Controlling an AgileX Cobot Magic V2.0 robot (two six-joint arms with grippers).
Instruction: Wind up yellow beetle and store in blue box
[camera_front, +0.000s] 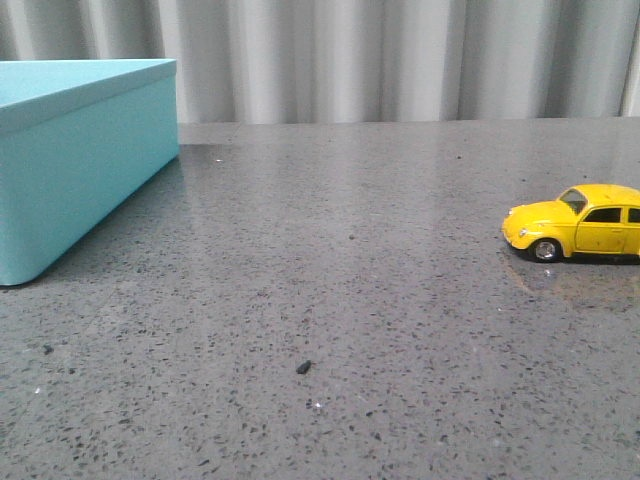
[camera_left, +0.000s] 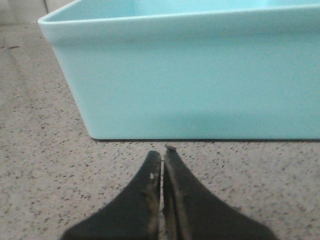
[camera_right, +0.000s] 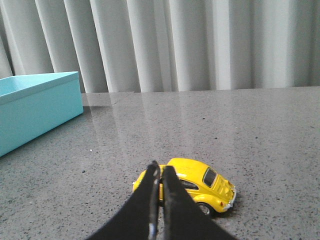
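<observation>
Right wrist view: yellow beetle (camera_right: 200, 184) just beyond the clenched, empty right pincer (camera_right: 161, 169).

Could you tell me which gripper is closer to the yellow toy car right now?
The right. The right gripper sits shut just in front of the toy car, while the left gripper faces the side of the blue box, across the table from the car.

Blue box (camera_front: 80, 160) far left; yellow beetle (camera_front: 580, 222) far right, upright on grey table (camera_front: 330, 300), well apart.
</observation>
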